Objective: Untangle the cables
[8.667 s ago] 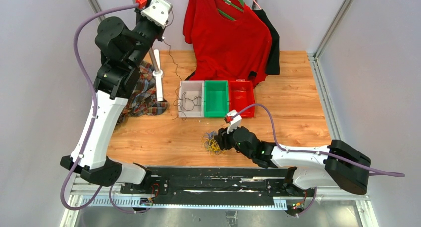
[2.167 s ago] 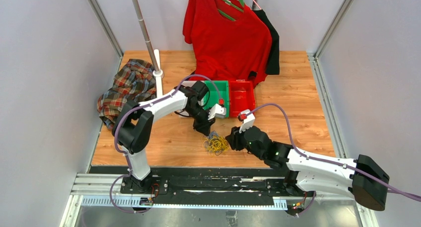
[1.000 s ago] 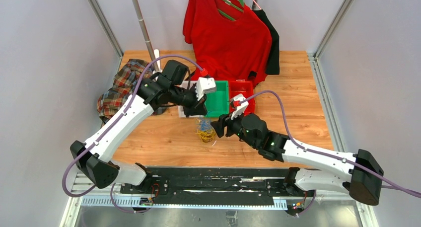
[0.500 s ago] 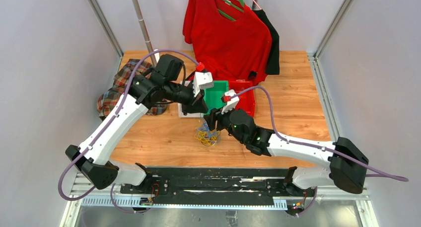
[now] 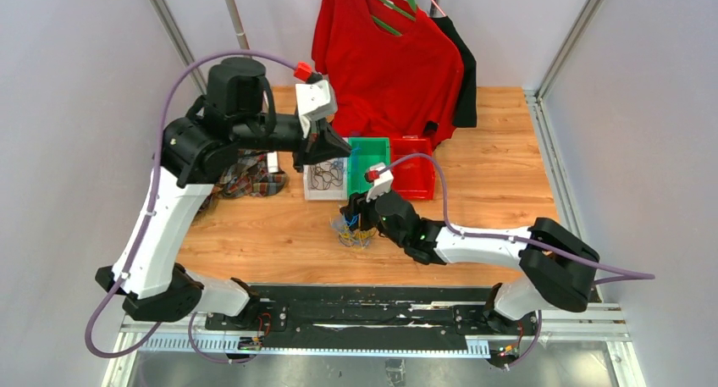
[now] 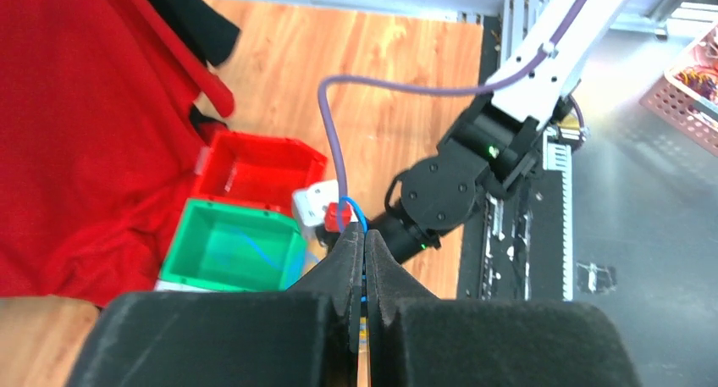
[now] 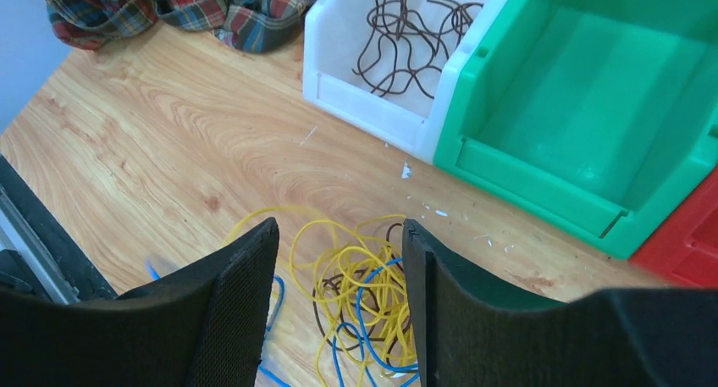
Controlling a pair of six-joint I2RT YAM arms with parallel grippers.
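The cables (image 5: 354, 233) lie as a tangle of yellow, blue and dark brown loops on the wooden table in front of the bins. In the right wrist view the tangle (image 7: 372, 290) sits between my right gripper's open jaws. My right gripper (image 5: 352, 218) (image 7: 339, 234) is low over it. My left gripper (image 5: 332, 148) (image 6: 364, 239) is raised above the bins and shut on a thin blue cable (image 6: 357, 216), which arcs out past the fingertips. More dark cables (image 7: 406, 27) lie in the white bin (image 7: 356, 91).
White bin (image 5: 310, 192), green bin (image 5: 367, 163) and red bin (image 5: 413, 174) stand in a row mid-table. A red shirt (image 5: 381, 57) hangs at the back. A plaid cloth (image 5: 250, 177) and a stand pole (image 5: 233, 14) are at the left.
My left gripper is now lower and nearer the bins with the blue cable. My right gripper has moved left and slightly higher over the tangle, which has shifted slightly.
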